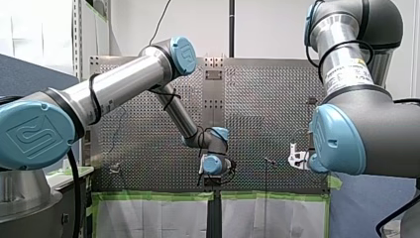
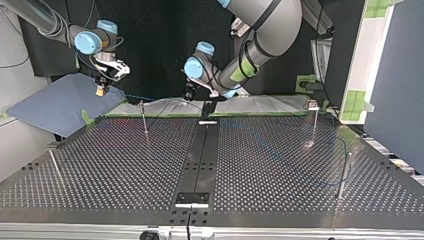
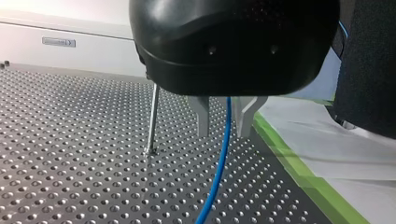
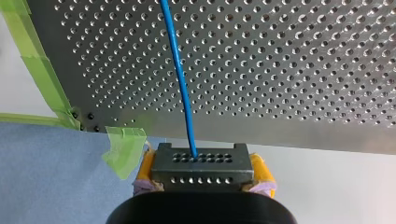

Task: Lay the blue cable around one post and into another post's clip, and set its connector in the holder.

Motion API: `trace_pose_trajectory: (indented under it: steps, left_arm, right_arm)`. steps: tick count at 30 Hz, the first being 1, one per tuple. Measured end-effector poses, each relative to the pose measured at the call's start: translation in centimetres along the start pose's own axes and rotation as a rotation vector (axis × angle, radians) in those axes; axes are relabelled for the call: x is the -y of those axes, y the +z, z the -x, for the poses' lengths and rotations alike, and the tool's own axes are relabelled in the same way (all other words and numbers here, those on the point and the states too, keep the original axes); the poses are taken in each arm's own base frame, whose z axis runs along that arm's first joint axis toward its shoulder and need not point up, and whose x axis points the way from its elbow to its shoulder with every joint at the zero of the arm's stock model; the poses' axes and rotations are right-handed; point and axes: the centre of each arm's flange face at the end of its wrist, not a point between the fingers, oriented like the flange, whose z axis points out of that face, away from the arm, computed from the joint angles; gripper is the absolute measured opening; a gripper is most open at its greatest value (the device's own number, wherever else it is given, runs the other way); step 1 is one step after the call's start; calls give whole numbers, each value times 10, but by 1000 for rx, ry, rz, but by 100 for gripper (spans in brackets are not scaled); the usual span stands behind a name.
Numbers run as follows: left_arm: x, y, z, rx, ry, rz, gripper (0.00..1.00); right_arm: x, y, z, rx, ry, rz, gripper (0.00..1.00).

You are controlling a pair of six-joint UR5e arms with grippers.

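In the right wrist view my right gripper [image 4: 203,164] is shut on the dark, perforated connector [image 4: 203,172], yellow pads on both its sides. The blue cable [image 4: 180,70] runs from the connector out over the perforated table [image 4: 303,60]. In the left wrist view my left gripper [image 3: 223,135] hangs just above the table, its metal fingers [image 3: 203,119] standing apart on either side of the blue cable [image 3: 219,168], with a small gap showing. A thin metal post [image 3: 152,121] stands beside the fingers. In the top view my right gripper [image 2: 101,89] hovers at the far left, my left gripper [image 2: 188,96] near the far middle.
More thin posts stand on the table: one near the far left [image 2: 144,120], one at the far right [image 2: 315,122], one at the right [image 2: 345,175], one at the near left [image 2: 55,167]. A black strip [image 2: 200,155] runs down the middle with a bracket [image 2: 191,199]. Green tape [image 3: 299,172] edges the table.
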Motion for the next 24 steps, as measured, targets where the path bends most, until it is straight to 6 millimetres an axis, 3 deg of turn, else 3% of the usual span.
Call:
trace_pose_trajectory:
  steps: [2, 10, 14, 24]
  left_arm:
    - [0, 0, 0, 0, 0, 0, 20]
    - [2, -1, 0, 2, -1, -3, 15]
    - [2, -1, 0, 1, -3, 0, 1]
    - [3, -1, 0, 3, -5, -8, 1]
  right_arm:
    - [0, 0, 0, 0, 0, 0, 17]
    - [0, 0, 0, -1, 0, -1, 17]
    - [0, 0, 0, -1, 0, -1, 17]
    - [-1, 0, 0, -1, 0, 1, 17]
